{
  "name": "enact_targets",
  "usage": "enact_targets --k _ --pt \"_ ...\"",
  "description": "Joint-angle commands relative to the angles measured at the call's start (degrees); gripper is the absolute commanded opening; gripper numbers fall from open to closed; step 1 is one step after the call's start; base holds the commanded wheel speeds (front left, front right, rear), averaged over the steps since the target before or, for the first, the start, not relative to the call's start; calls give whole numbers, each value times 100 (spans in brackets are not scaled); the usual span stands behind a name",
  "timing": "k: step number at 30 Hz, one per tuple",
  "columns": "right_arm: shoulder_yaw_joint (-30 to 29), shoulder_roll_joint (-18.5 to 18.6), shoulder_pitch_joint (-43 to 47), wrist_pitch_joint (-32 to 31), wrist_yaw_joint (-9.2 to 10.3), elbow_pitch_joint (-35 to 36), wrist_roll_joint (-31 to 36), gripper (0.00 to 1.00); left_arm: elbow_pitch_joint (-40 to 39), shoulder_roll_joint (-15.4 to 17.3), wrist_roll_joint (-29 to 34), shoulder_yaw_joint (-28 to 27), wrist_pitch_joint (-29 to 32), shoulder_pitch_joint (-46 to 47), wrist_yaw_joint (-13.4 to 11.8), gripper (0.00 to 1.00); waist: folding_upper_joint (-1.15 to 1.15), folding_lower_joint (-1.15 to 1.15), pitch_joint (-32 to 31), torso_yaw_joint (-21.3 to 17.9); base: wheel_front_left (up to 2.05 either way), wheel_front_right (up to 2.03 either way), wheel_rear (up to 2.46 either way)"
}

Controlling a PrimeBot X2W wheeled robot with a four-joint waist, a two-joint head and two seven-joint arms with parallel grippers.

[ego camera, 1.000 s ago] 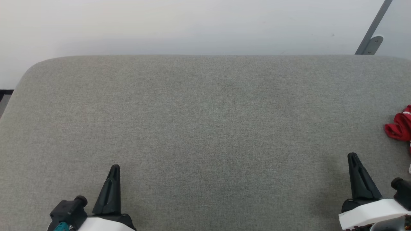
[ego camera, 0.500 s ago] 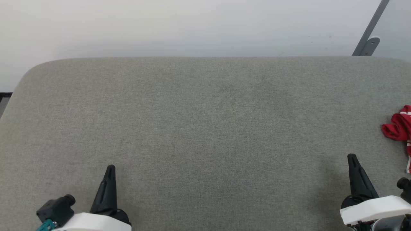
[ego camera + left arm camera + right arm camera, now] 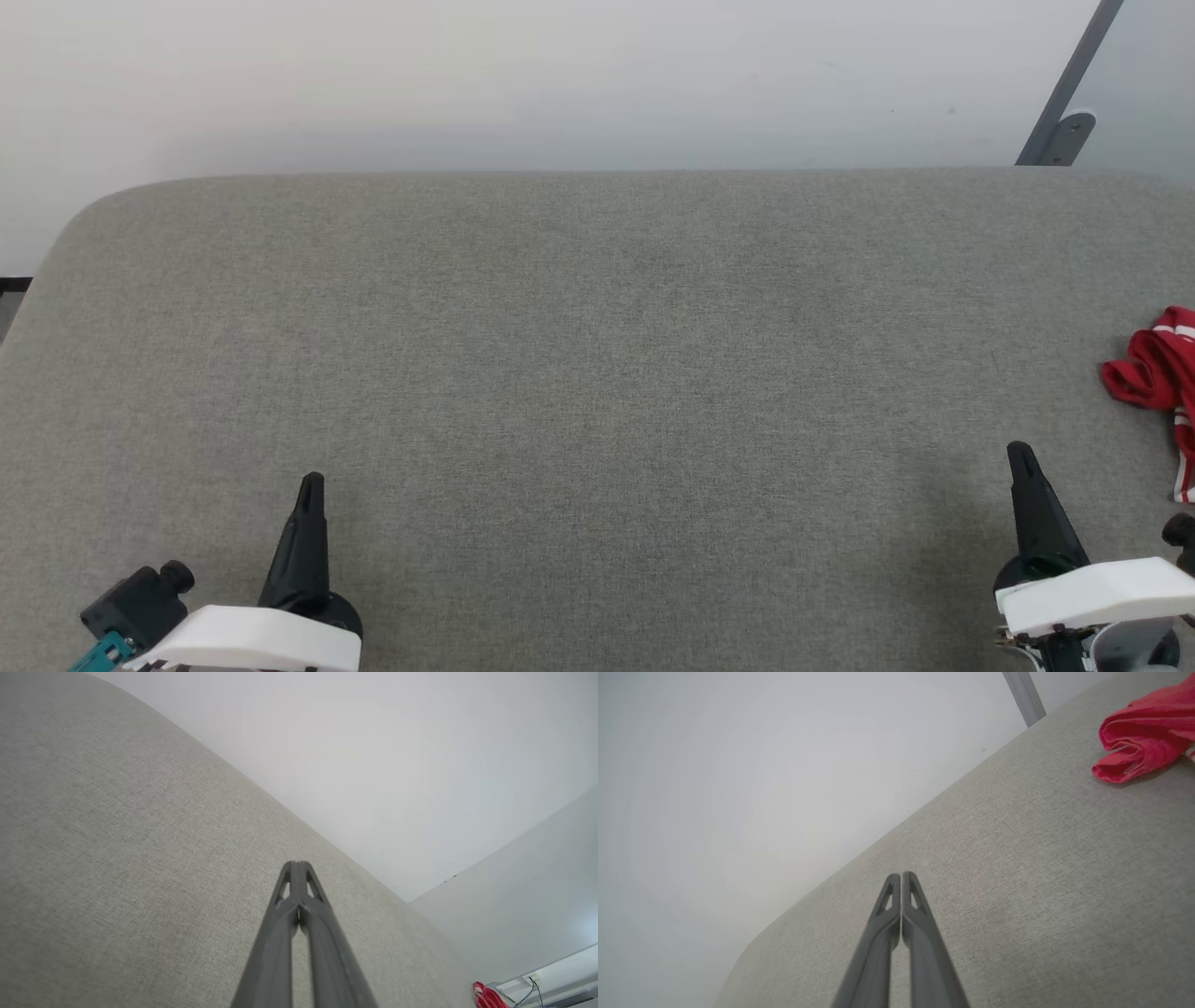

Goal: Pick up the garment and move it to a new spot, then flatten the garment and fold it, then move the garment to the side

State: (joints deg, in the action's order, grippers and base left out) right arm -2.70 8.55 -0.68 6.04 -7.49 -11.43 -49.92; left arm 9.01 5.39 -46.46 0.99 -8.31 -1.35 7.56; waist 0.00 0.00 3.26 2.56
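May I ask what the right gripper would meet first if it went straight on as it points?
The way looks free: the right gripper aims across the grey surface toward the wall, with the garment off to its right, though depth is unclear.

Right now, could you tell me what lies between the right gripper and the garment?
Bare grey padding alone, from right gripper to garment, in the head view.

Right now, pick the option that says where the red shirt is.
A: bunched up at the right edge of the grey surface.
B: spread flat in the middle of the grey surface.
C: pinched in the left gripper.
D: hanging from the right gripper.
A: the red shirt lies crumpled at the right edge of the grey surface, apart from the right gripper, whose fingers are shut on nothing.
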Motion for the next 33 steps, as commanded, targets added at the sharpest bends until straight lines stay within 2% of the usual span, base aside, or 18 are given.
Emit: enact_targets --k 1,18,33 --pt "-41 0 -157 -35 0 54 -150 0 -44 34 -166 -42 33 166 -5 0 0 0 -3 -3 0 0 0" --pt "-122 -144 -275 -359 0 -28 -1268 0 88 26 -1435 -145 352 322 -6 0 0 0 -63 -53 0 0 0" --pt "-182 -240 -354 -579 0 -80 -2008 0 187 4 -2269 -230 580 432 -7 0 0 0 -110 -92 0 0 0"
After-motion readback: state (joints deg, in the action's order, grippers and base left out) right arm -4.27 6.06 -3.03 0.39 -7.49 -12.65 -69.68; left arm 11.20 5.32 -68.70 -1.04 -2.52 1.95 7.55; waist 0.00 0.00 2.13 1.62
